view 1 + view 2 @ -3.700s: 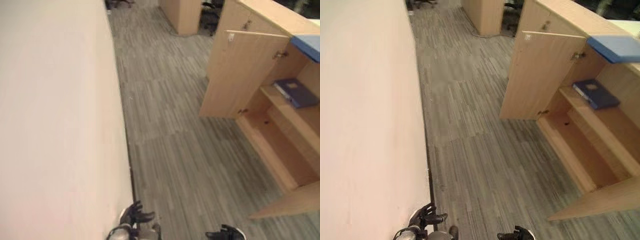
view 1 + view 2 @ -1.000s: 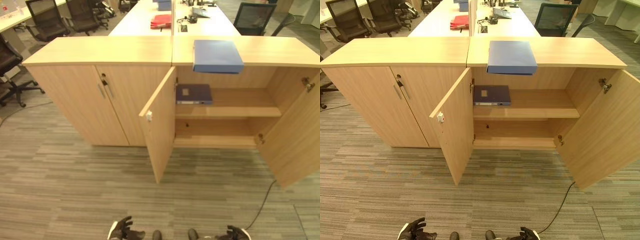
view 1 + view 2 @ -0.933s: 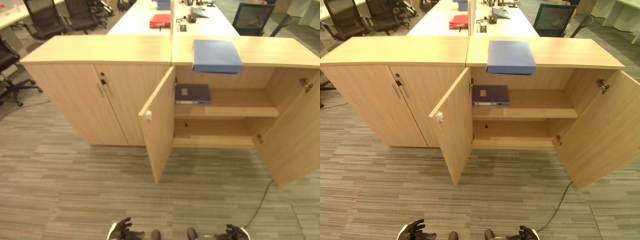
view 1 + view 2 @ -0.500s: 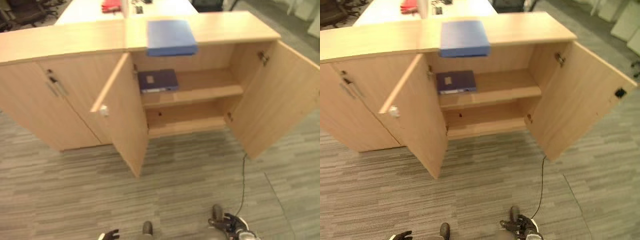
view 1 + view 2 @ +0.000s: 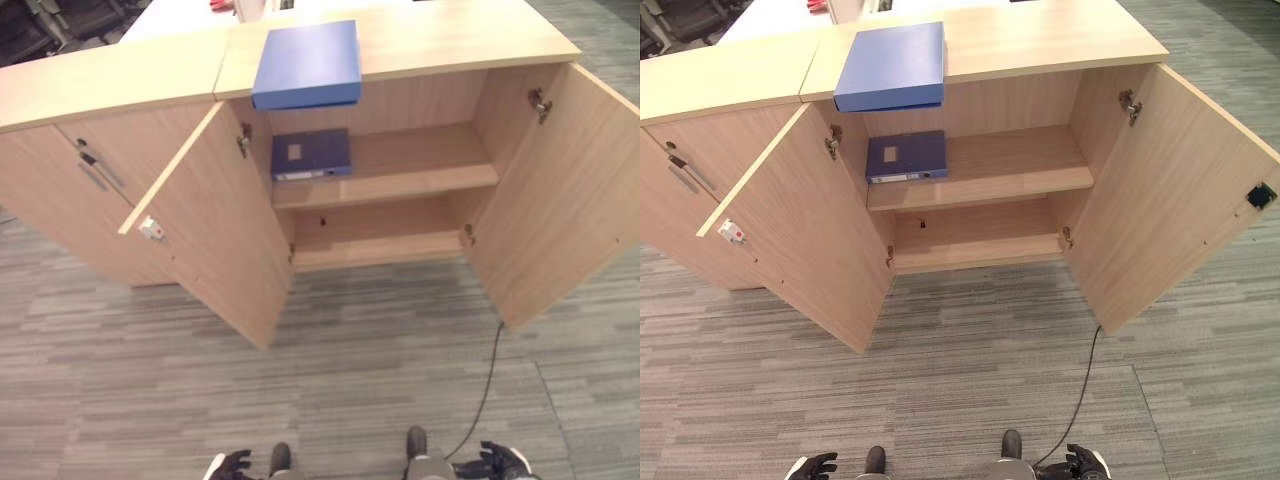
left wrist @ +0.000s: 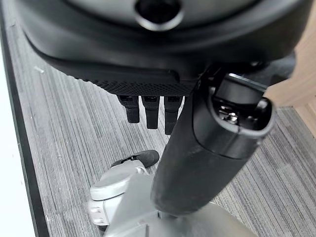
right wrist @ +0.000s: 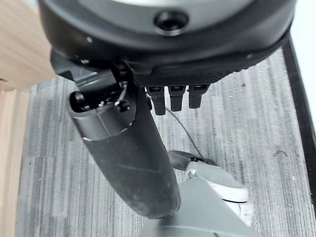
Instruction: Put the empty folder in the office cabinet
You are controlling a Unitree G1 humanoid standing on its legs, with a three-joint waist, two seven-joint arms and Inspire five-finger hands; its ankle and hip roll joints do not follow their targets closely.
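A light blue folder [image 5: 308,63] lies flat on top of the wooden office cabinet [image 5: 430,40], overhanging its front edge. Both cabinet doors stand wide open. A darker blue folder [image 5: 311,154] lies flat at the left end of the upper shelf [image 5: 420,165]. The lower shelf [image 5: 380,245] is bare. My left hand [image 5: 228,466] and right hand [image 5: 500,462] hang low over the carpet, far in front of the cabinet. Each wrist view shows relaxed fingers [image 6: 150,111] and a thumb [image 7: 123,148] with nothing held.
The open left door [image 5: 215,240] and right door [image 5: 565,200] swing out over the grey striped carpet [image 5: 350,380]. A second cabinet [image 5: 70,170] with closed doors adjoins on the left. Office chairs [image 5: 40,15] stand behind it.
The whole picture has shifted as the camera moved: the cabinet now sits more centred and looks nearer. Both hands stay low and empty.
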